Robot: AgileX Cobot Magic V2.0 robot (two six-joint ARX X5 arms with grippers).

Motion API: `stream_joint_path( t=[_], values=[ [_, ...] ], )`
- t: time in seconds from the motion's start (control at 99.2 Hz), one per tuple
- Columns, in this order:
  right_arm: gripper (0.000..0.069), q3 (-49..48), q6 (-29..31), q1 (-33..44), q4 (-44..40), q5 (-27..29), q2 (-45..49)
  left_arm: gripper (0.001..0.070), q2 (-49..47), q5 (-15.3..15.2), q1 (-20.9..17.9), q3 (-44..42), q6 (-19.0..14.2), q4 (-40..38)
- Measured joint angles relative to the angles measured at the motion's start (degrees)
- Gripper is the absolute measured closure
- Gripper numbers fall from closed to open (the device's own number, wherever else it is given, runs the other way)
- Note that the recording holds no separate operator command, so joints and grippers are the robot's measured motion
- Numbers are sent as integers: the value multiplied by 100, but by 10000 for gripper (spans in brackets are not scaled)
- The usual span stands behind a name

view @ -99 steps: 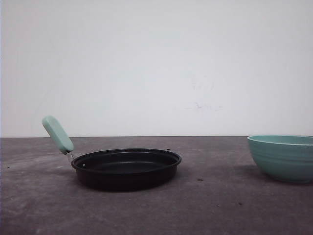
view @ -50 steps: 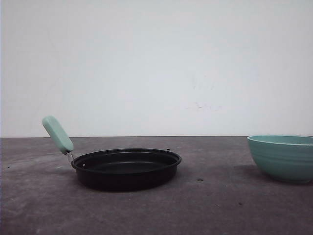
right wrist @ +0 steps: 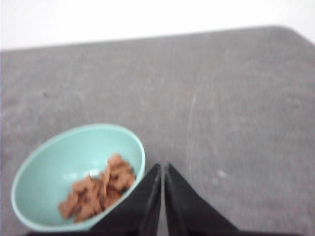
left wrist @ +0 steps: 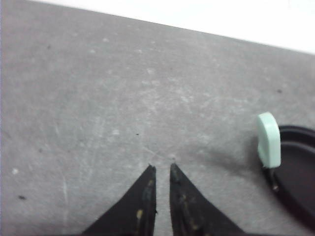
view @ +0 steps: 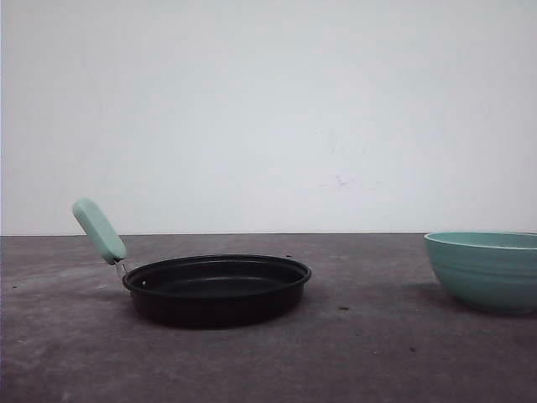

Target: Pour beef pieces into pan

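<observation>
The black pan (view: 218, 290) sits on the table left of centre, its mint-green handle (view: 99, 230) pointing up and to the left. In the left wrist view the pan (left wrist: 297, 172) and its handle (left wrist: 268, 140) lie off to one side. My left gripper (left wrist: 161, 166) is shut with nothing in it, above bare table and apart from the handle. The beef pieces (right wrist: 101, 189) lie as a low pile in a teal bowl (right wrist: 59, 162). My right gripper (right wrist: 163, 164) is shut and empty, just beside the bowl's rim.
The teal bowl (view: 487, 270) stands at the table's right edge in the front view. Grey tabletop (view: 369, 336) stretches between pan and bowl, with a white wall behind.
</observation>
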State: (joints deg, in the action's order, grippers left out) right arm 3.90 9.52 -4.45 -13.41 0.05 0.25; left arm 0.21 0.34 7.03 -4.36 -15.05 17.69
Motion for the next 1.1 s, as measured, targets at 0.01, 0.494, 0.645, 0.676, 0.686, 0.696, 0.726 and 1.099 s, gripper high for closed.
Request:
stream_joint_path(
  t=[0.01, 0.494, 0.645, 0.676, 0.686, 0.696, 0.726, 1.099],
  values=[
    [680, 0, 0, 0, 22, -2, 0, 686, 0, 0, 0, 0, -50, 0],
    [680, 0, 42, 0, 26, 173, 0, 685, 0, 133, 0, 44, -955, -472],
    [680, -2, 96, 0, 400, 146, 0, 685, 0, 142, 0, 44, -1005, -636],
    [680, -2, 116, 0, 483, 146, 0, 685, 0, 142, 0, 44, -1005, -654],
    [680, -2, 122, 0, 509, 146, 0, 685, 0, 142, 0, 44, -1005, -658],
    [680, -2, 127, 0, 538, 146, 0, 685, 0, 142, 0, 44, -1005, -660],
    [680, -2, 131, 0, 627, 146, 0, 685, 0, 151, 0, 44, -1005, -658],
    [680, 4, 444, 0, 855, -361, 0, 685, 2, 420, 0, 44, -1261, -704]
  ],
)
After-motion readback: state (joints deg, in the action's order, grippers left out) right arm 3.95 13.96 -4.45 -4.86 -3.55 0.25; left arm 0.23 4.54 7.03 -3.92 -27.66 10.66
